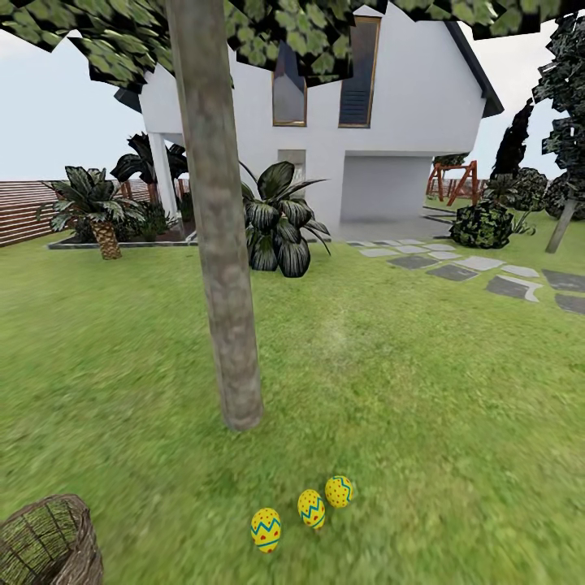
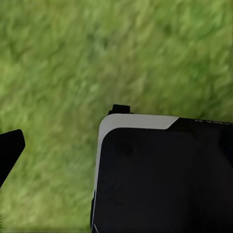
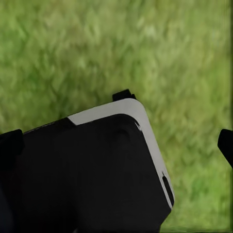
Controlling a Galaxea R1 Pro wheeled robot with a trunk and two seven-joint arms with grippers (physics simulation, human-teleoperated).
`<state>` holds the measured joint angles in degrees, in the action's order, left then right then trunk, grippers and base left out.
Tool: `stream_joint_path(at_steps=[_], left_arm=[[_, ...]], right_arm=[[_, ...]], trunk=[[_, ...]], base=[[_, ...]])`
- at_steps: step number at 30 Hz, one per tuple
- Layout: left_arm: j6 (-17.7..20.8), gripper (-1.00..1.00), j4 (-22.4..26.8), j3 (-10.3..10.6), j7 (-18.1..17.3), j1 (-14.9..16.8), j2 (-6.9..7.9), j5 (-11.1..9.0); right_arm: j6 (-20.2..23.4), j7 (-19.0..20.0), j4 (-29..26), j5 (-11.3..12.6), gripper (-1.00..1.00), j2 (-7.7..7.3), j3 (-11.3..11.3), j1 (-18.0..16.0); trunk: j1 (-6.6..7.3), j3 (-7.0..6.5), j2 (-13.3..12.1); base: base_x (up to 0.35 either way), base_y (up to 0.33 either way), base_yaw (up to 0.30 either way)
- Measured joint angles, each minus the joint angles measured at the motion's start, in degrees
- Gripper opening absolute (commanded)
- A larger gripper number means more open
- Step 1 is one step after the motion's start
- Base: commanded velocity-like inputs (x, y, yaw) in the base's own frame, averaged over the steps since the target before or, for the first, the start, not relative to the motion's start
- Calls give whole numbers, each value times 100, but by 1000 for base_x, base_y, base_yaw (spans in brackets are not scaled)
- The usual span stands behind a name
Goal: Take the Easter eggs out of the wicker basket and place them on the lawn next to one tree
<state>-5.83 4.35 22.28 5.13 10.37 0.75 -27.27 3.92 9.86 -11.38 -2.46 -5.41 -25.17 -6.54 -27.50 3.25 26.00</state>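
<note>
1. Garden backdrop: white house point(image 1: 349, 138), fence point(image 1: 24, 211) at far left, stepping stones point(image 1: 479, 272) to the right, lawn point(image 1: 422, 390) across the foreground.
2. Tree point(image 1: 223, 268): thick grey-brown trunk rising from the grass ahead of me, canopy overhead.
3. Three eggs point(image 1: 311, 509) lie on the grass in a short row, close together, just in front of the trunk's foot and slightly to its right. None touches the trunk.
4. Basket point(image 1: 49, 543) sits at the lower left corner, well apart from the eggs. Its visible inside looks empty; part is cut off by the frame edge.
5. Handling estimate: eggs look smooth, hard and rounded, so likely light and prone to roll or slip. If one needs moving, I would grip across its widest middle, gently.
6. Left tool point(image 2: 63, 141): wrist camera looks down at bare grass; the dark tips sit wide apart with nothing between them.
7. Right tool point(image 3: 121, 141): same pose over grass, tips spread, nothing held.
8. Judgement: placement appears complete; both arms seem drawn back near my body.
</note>
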Motion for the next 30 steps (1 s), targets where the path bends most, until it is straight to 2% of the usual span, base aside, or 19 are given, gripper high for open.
stream_joint_path(at_steps=[10,19,30], left_arm=[[30,100,-7,-9,44,-13,28,-17],[13,100,5,-9,38,-12,71,-9],[7,100,10,-10,37,-12,66,2]], right_arm=[[19,-32,225,39,100,164,27,31],[22,-29,498,25,100,186,13,33],[22,-29,533,23,100,188,11,32]], trunk=[[0,0,0],[0,0,0],[0,0,0]], base=[[0,0,0],[0,0,0],[0,0,0]])
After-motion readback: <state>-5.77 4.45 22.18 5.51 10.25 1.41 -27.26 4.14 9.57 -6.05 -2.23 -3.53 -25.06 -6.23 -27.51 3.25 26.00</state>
